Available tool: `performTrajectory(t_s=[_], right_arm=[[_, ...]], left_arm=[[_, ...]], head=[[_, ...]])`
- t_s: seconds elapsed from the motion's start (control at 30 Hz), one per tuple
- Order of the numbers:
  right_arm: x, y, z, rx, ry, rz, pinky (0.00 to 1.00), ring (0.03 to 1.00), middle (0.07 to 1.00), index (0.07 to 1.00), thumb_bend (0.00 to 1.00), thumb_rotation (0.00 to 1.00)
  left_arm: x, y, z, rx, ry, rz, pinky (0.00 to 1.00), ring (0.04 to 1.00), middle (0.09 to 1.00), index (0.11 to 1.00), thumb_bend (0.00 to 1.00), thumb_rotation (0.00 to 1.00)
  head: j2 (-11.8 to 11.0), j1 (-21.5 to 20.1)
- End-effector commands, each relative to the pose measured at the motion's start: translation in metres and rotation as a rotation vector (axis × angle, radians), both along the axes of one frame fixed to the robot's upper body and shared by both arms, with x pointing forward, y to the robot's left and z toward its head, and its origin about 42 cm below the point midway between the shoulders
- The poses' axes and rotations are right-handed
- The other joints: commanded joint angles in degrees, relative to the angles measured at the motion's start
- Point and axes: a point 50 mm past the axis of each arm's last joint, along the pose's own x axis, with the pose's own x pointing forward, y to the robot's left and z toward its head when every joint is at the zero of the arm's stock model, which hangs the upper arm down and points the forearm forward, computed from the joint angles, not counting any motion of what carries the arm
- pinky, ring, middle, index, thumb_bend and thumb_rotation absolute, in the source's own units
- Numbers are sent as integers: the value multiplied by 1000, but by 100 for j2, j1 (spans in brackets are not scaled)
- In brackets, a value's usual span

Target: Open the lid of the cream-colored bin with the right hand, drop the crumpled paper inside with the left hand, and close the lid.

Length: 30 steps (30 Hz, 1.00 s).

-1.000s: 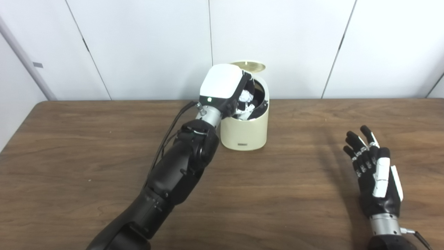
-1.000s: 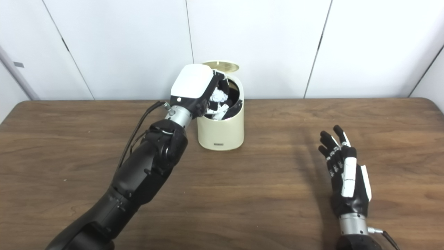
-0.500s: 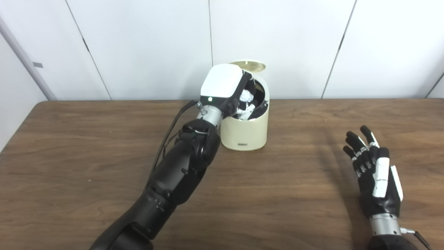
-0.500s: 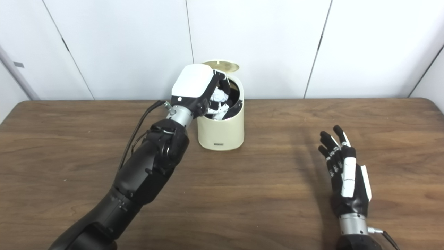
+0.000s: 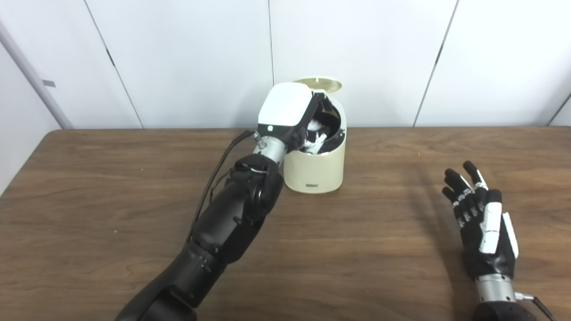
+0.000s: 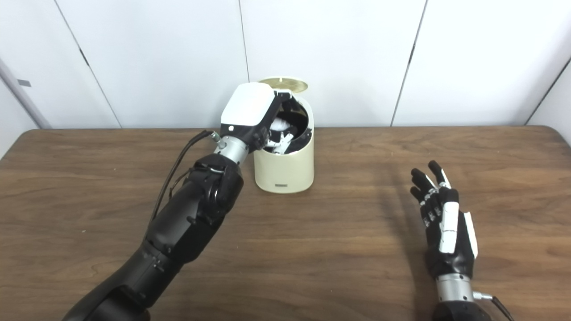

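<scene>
Since a second ago, the white wad I could see between my left fingers has dropped lower and now shows only as a pale scrap in the dark mouth of the bin; my right hand has not shifted at all.

From the left eye view: my left hand [image 5: 290,117] hangs over the open top of the cream-colored bin [image 5: 315,167], white back plate up, fingers dipped past the rim. A bit of crumpled paper [image 5: 315,124] shows just under them, inside the opening. I cannot tell from here whether my fingers are closed on it or have let it go. The lid [image 5: 317,84] stands tipped up at the back of the bin, so the opening step is done. My right hand [image 5: 484,227] rests well apart on the table [image 5: 379,249], fingers spread, holding nothing.

From the right eye view: the same story from a little to the side. My left hand [image 6: 250,110] covers the near left part of the rim, and the paper [image 6: 281,124] sits low within the mouth, close to my fingers. The lid [image 6: 283,83] is up. My right hand [image 6: 447,229] is open and empty, far from the bin [image 6: 285,167].

As I judge it, the drop is at or just past release. What remains is to pull my left hand clear and shut the lid.
</scene>
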Motion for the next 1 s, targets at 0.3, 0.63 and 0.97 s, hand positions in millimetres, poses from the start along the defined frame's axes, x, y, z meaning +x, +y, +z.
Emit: performTrajectory(t_s=[0.3, 0.63, 0.97], right_arm=[[-14, 5, -26, 26, 81, 3, 899, 900, 845, 918, 505, 1000], [-12, 5, -26, 30, 80, 0, 906, 907, 846, 930, 511, 1000], [-13, 4, -29, 34, 83, 3, 915, 904, 837, 927, 501, 1000]], left_arm=[[-1, -3, 10, 2, -35, -25, 560, 665, 698, 663, 875, 15], [-1, -2, 10, -8, -42, -24, 512, 621, 654, 633, 874, 0], [-9, 10, 11, -104, -93, -52, 500, 584, 622, 516, 604, 29]], head=[[31, 0], [21, 16], [-4, 27]])
